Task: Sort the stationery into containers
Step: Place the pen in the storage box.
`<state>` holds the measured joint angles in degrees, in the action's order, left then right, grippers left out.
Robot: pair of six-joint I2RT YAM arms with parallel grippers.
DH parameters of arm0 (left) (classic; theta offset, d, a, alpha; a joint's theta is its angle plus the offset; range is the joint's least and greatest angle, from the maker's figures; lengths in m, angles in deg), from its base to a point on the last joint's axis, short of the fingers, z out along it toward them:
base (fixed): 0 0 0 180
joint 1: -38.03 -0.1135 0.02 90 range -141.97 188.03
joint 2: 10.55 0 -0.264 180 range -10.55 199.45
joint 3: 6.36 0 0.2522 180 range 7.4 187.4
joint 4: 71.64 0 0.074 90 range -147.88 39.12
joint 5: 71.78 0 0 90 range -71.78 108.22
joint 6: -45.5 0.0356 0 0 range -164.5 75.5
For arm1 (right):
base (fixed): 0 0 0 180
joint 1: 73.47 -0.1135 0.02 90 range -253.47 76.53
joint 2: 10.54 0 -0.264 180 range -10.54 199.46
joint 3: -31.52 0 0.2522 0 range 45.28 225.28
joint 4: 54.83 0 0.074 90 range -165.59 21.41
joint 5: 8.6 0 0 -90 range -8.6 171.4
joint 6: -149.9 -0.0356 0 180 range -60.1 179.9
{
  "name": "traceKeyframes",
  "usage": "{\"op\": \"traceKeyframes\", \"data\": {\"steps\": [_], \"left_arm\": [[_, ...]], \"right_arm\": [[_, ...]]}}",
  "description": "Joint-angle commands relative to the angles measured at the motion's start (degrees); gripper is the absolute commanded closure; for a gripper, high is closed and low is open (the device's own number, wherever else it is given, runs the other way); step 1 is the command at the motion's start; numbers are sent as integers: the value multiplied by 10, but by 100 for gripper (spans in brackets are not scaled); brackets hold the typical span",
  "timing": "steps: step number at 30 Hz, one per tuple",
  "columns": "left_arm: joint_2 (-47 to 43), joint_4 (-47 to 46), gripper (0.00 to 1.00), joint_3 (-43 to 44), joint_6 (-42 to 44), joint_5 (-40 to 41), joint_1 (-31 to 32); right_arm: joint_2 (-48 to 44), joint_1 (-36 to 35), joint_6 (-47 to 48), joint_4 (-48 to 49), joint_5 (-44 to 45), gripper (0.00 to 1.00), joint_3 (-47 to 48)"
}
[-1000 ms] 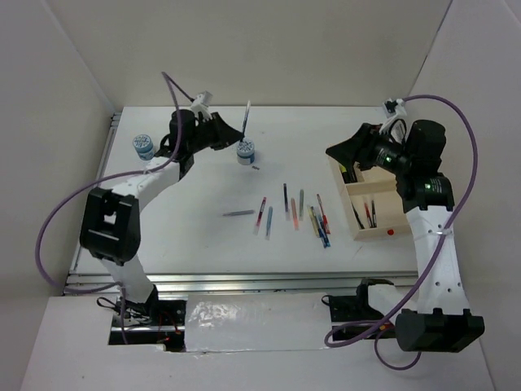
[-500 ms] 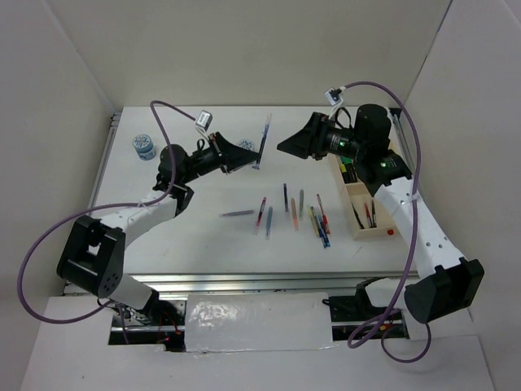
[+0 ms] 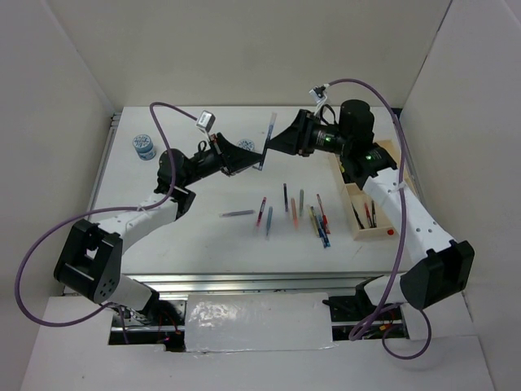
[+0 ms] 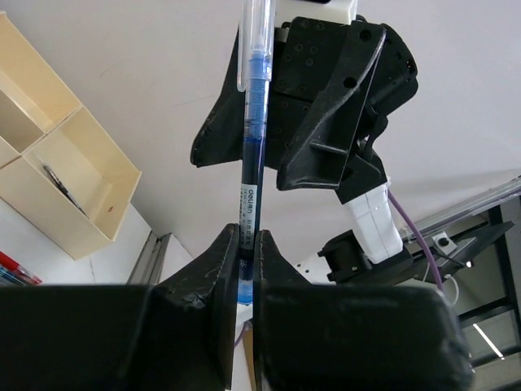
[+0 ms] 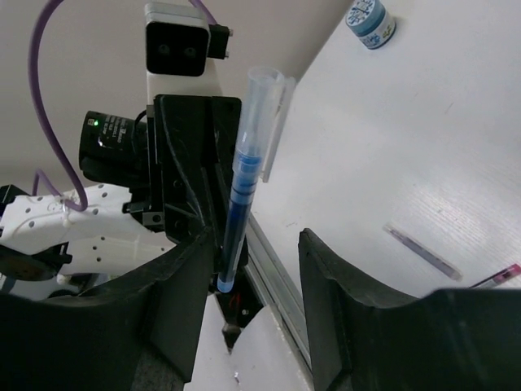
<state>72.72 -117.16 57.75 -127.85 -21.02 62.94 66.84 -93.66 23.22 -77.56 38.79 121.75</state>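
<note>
My left gripper (image 3: 257,160) (image 4: 247,240) is shut on the lower end of a blue pen (image 3: 267,138) (image 4: 254,122) and holds it upright in the air above the back of the table. My right gripper (image 3: 273,145) (image 5: 256,244) faces it, open. Its jaws stand on either side of the pen (image 5: 242,191), which is close to the left jaw without being gripped. Several pens (image 3: 293,210) lie loose mid-table. The wooden tray (image 3: 376,234) (image 4: 65,236) stands at the right with a few pens in it.
A blue-white pot (image 3: 145,147) (image 5: 370,16) stands at the back left. A second pot (image 3: 246,144) shows partly behind the left gripper. A grey pen (image 3: 238,213) (image 5: 422,251) lies apart from the rest. White walls enclose the table.
The left arm swung right and lifted the pen away from the pot. The right arm left the tray and came left until its jaws straddle the pen; they have narrowed slightly.
</note>
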Motion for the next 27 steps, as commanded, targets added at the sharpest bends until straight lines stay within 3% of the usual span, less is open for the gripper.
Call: {"op": "traceKeyframes", "data": {"steps": [1,7,14,17,18,20,22,25,26,27], "left_arm": [[-6,-44,100,3,-11,4,4],[-7,-22,100,3,6,3,8],[-6,-1,98,10,24,-4,15],[-7,38,68,19,37,-7,12],[-12,59,45,29,54,-11,9],[-14,164,29,46,107,-16,-4],[-13,280,15,80,167,-37,-28],[-21,398,11,113,295,-22,-63],[-25,444,1,117,352,-15,-80],[-32,472,1,129,381,-13,-88]], "right_arm": [[1,-13,-3,45,-6,48,36],[9,-16,-16,62,-12,61,33],[8,-14,-17,64,-13,90,28],[2,-4,-12,54,-6,100,25],[-5,2,-9,44,-5,100,25],[-13,33,16,25,-10,100,28],[-28,66,51,-38,-22,100,36],[-47,156,179,-181,-34,100,59],[-48,195,281,-229,-27,100,82],[-48,220,338,-329,-20,100,95]]}}
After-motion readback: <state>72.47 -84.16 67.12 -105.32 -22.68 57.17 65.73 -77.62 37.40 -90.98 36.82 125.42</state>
